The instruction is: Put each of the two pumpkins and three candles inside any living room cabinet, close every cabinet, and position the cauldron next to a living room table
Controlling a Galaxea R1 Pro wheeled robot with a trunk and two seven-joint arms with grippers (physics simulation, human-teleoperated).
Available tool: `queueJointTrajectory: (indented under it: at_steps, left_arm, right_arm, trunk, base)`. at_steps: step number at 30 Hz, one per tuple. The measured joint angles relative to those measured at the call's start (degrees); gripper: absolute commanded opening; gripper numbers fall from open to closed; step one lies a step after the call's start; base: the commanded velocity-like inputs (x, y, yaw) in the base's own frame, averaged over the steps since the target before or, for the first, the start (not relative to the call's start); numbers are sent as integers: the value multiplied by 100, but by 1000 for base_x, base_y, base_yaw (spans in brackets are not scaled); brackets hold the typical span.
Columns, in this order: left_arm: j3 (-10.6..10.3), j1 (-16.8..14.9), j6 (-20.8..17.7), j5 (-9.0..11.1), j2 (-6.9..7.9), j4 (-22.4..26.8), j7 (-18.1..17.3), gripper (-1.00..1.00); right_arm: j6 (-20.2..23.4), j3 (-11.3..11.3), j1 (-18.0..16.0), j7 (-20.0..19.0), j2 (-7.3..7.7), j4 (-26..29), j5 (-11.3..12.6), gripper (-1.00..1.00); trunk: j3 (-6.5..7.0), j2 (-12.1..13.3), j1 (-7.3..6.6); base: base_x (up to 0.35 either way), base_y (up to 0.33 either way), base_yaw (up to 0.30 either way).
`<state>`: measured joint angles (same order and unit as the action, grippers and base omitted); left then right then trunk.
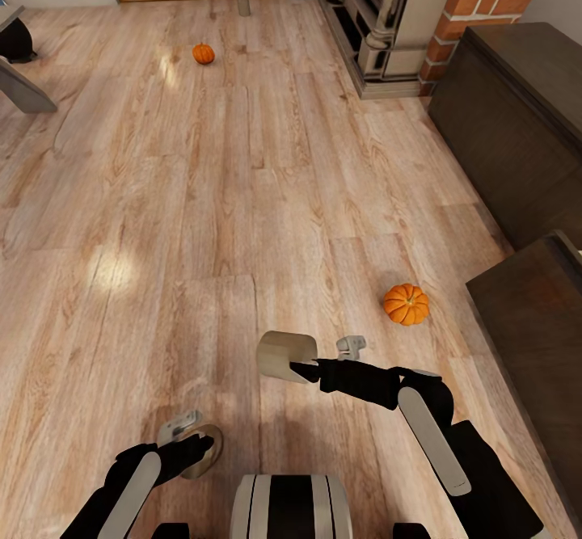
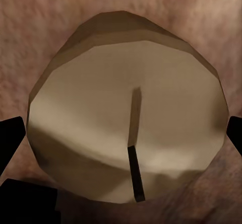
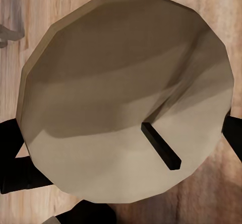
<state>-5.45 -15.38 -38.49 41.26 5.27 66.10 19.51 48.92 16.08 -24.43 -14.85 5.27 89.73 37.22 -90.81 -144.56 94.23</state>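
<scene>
Showing wicks, wrist views; candles (image 2: 126,113) (image 3: 126,98) seemingly gripped.

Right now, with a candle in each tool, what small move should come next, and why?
Probably turn right toward the dark cabinet. The left tool and right tool each grip a candle, so neither can take the nearby pumpkin before unloading.

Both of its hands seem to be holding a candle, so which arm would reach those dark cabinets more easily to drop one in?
Probably the right. The right gripper holds its candle on the side where the dark-brown cabinet stands, near the pumpkin. The left gripper, with its own candle, is farther away.
</scene>
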Motion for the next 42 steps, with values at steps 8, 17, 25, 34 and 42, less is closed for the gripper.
queueJointTrajectory:
  at_steps: [8,17,25,34,42]
  left_arm:
    - [-5,0,237,3,0,0,0,100]
    - [-8,0,299,19,0,-1,-1,-100]
    - [-8,0,298,23,0,0,-5,-100]
    - [0,0,297,7,0,8,-8,-100]
    - [0,0,308,4,2,11,0,-100]
  right_arm:
    - [1,0,0,0,0,0,0,-100]
    - [2,0,0,-3,0,0,-3,-100]
    - [3,0,0,-5,0,0,2,-100]
    - [2,-3,0,-8,0,0,0,-100]
    - [2,-3,0,-3,0,0,-1,-100]
  trunk:
    - [0,0,0]
    - [0,0,0]
    - [0,0,0]
    - [0,0,0]
    - [22,1,-3]
  base:
    - [0,0,0]
    - [0,0,0]
    - [0,0,0]
    - [0,0,0]
    - [0,0,0]
